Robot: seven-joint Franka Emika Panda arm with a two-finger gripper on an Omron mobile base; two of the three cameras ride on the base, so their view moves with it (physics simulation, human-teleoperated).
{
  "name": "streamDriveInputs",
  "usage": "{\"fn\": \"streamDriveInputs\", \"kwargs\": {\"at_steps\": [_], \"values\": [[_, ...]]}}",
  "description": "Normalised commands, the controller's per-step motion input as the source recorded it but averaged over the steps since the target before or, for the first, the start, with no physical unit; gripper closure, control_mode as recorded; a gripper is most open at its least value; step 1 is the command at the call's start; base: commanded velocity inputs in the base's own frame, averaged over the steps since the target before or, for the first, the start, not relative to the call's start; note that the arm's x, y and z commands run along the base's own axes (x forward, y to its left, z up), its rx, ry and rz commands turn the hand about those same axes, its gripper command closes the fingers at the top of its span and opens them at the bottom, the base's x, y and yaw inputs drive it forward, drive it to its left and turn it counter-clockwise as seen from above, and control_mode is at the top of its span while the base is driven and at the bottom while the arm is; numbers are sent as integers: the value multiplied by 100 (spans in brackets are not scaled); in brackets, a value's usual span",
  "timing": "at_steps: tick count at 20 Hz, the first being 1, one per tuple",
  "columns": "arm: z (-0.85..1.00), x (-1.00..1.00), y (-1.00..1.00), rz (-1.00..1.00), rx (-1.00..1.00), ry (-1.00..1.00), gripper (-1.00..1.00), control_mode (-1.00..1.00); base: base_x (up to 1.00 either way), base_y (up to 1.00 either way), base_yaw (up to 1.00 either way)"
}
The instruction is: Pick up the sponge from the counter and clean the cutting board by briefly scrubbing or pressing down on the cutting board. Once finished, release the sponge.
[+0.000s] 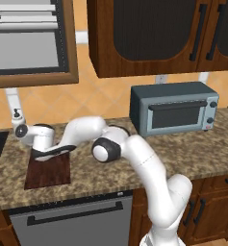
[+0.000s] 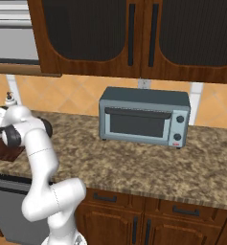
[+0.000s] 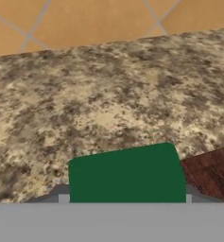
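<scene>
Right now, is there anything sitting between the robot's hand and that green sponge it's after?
Nothing visible does. In the hand view the sponge lies right at the jaws, on the granite counter, with a corner of the cutting board just beside it, not in the way.

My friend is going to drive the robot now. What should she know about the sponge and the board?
Gripper: the hand view shows the green sponge right at its fingers, which seem to flank it; whether they grip it cannot be told.
Things: the sponge lies on the counter, beside the cutting board. The arm reaches over the board's far end.
Done: arm brought to the sponge.
Left: close on the sponge, lift it, press or scrub it on the board, then let go.
</scene>
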Motion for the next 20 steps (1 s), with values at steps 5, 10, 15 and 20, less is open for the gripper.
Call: {"fn": "streamDriveInputs", "kwargs": {"at_steps": [5,10,15,20], "values": [[-15,-52,-7,0,0,-3,100,-100,0,0,0],[-16,-47,-11,0,0,2,100,-100,0,0,0],[-15,-61,-3,0,1,7,100,-100,0,0,0],[-12,-72,-4,0,3,7,100,-100,0,0,0]]}}
